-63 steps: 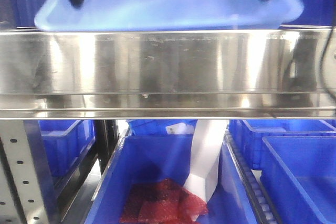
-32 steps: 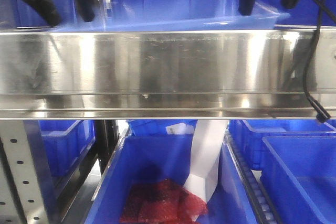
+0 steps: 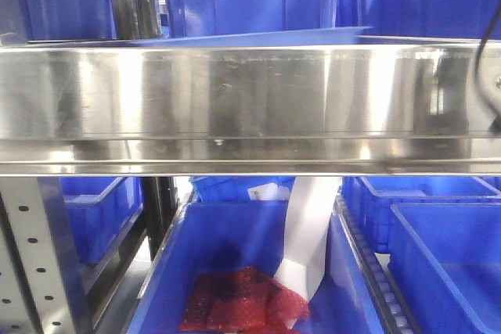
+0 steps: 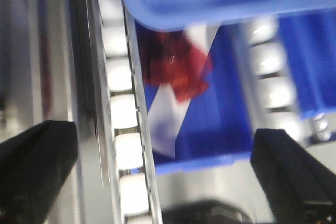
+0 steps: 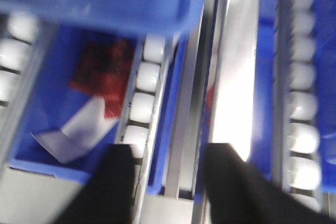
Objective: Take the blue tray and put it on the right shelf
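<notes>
Atop the right shelf (image 3: 250, 99), toward 12 o'clock in the front view, the blue tray (image 3: 258, 37) now lies flat behind the steel rail, only its near rim showing. Half a second ago black fingers stood at both its ends; now they are gone from there, so the placing looks done. Its long axis runs 9 to 3 o'clock, along the rail. Left tool (image 4: 168, 166) stands wide apart and empty; right tool (image 5: 168, 182) also apart, holding nothing.

Bright, even light; glare streaks the right shelf (image 3: 250, 91) rail. Both wrist views are motion-blurred, with washed-out white patches.
</notes>
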Available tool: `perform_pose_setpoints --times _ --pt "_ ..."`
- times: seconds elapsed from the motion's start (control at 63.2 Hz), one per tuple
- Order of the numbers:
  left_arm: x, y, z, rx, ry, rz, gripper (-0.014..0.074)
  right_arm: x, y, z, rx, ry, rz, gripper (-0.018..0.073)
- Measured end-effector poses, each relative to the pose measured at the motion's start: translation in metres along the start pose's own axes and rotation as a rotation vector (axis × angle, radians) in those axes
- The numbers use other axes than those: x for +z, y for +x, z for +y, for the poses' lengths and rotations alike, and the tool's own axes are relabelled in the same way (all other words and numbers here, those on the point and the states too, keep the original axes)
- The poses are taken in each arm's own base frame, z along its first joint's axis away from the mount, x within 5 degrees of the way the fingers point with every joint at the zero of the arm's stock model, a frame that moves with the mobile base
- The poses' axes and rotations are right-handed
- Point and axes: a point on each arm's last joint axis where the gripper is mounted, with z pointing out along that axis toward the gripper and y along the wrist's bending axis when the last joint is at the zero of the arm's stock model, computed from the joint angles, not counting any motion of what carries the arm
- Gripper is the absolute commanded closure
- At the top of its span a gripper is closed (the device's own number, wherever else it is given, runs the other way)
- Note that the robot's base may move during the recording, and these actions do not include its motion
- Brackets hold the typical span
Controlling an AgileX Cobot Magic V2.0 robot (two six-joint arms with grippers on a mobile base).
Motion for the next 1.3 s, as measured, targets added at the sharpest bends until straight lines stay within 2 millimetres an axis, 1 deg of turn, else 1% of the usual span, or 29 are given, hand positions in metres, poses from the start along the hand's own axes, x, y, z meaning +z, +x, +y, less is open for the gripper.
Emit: perform_pose_setpoints --times 0.047,0.095,0.142,0.19,0.221,0.237,0.285,0.301,0.316,0.332,0.348,0.364,0.38,0.396,0.411,0.459,0.538,0.617,0.633,0.649,0.664,0.68,0.712,0.791,0.886,0.965,1.092,1.202,1.297 --pt "-0.023 0.003 -0.001 0.019 0.007 -0.050 0.0202 -0.014 0.002 -0.002 0.003 -0.007 -0.031 0.0452" --pt "-0.035 0.009 -0.001 0.033 0.009 -0.072 0.0274 -0.027 0.005 -0.005 0.006 -0.015 -0.064 0.0503" --pt "-0.051 0.019 -0.001 0.045 0.011 -0.099 0.0348 -0.039 0.010 -0.007 0.008 -0.024 -0.098 0.0501" --pt "-0.062 0.030 0.000 0.055 0.012 -0.118 0.0426 -0.049 0.016 -0.010 0.008 -0.032 -0.127 0.0501" --pt "-0.067 0.036 0.000 0.058 0.012 -0.130 0.0462 -0.053 0.022 -0.012 0.006 -0.034 -0.134 0.0501" --pt "-0.071 0.041 0.001 0.059 0.013 -0.139 0.0489 -0.058 0.024 -0.013 0.007 -0.038 -0.150 0.0501" --pt "-0.079 0.054 0.002 0.063 0.014 -0.165 0.0545 -0.064 0.035 -0.016 0.005 -0.042 -0.161 0.0501" --pt "-0.085 0.058 0.002 0.063 0.016 -0.182 0.0559 -0.068 0.038 -0.017 0.006 -0.045 -0.173 0.0501" --pt "-0.085 0.063 0.003 0.064 0.016 -0.187 0.0581 -0.068 0.042 -0.018 0.004 -0.045 -0.171 0.0501" --pt "-0.091 0.068 0.003 0.065 0.017 -0.206 0.0594 -0.072 0.045 -0.019 0.005 -0.049 -0.186 0.0501" --pt "-0.091 0.073 0.004 0.066 0.017 -0.212 0.0613 -0.071 0.050 -0.020 0.003 -0.048 -0.180 0.0501" --pt "-0.096 0.078 0.004 0.069 0.018 -0.231 0.0626 -0.077 0.053 -0.021 0.005 -0.052 -0.198 0.0501" --pt "-0.096 0.083 0.005 0.070 0.018 -0.238 0.0636 -0.073 0.059 -0.022 0.002 -0.051 -0.186 0.0501" --pt "-0.101 0.087 0.006 0.073 0.019 -0.258 0.0643 -0.077 0.063 -0.023 0.002 -0.053 -0.196 0.0501" --pt "-0.103 0.091 0.006 0.075 0.020 -0.275 0.0642 -0.075 0.068 -0.024 0.000 -0.054 -0.193 0.0501" --pt "-0.109 0.108 0.008 0.083 0.020 -0.307 0.0642 -0.079 0.083 -0.027 -0.002 -0.059 -0.208 0.0501" --pt "-0.113 0.135 0.012 0.091 0.020 -0.356 0.0642 -0.079 0.109 -0.032 -0.009 -0.068 -0.225 0.0501" --pt "-0.113 0.163 0.016 0.102 0.019 -0.389 0.0642 -0.078 0.136 -0.037 -0.022 -0.079 -0.255 0.0501" --pt "-0.110 0.169 0.018 0.101 0.017 -0.384 0.0642 -0.078 0.140 -0.038 -0.026 -0.083 -0.267 0.0501" --pt "-0.112 0.175 0.018 0.101 0.019 -0.404 0.0642 -0.077 0.147 -0.039 -0.032 -0.084 -0.271 0.0501" --pt "-0.109 0.181 0.020 0.100 0.018 -0.399 0.0642 -0.077 0.151 -0.040 -0.036 -0.088 -0.285 0.0501" --pt "-0.112 0.187 0.020 0.101 0.019 -0.419 0.0642 -0.076 0.159 -0.041 -0.043 -0.090 -0.291 0.0501" --pt "-0.109 0.198 0.022 0.100 0.019 -0.424 0.0642 -0.076 0.167 -0.043 -0.051 -0.096 -0.314 0.0501" --pt "-0.108 0.227 0.027 0.099 0.021 -0.482 0.0642 -0.077 0.196 -0.048 -0.063 -0.111 -0.375 0.0501" --pt "-0.111 0.256 0.031 0.105 0.026 -0.573 0.0642 -0.080 0.226 -0.054 -0.062 -0.132 -0.459 0.0501" --pt "-0.114 0.273 0.033 0.106 0.032 -0.654 0.0642 -0.085 0.246 -0.058 -0.058 -0.150 -0.545 0.0501" --pt "-0.121 0.290 0.036 0.109 0.040 -0.783 0.0642 -0.093 0.270 -0.064 -0.052 -0.175 -0.680 0.0503" --pt "-0.128 0.294 0.036 0.110 0.046 -0.854 0.0642 -0.101 0.278 -0.066 -0.047 -0.190 -0.766 0.0503" --pt "-0.130 0.295 0.036 0.112 0.047 -0.872 0.0642 -0.104 0.277 -0.066 -0.046 -0.196 -0.795 0.0503"
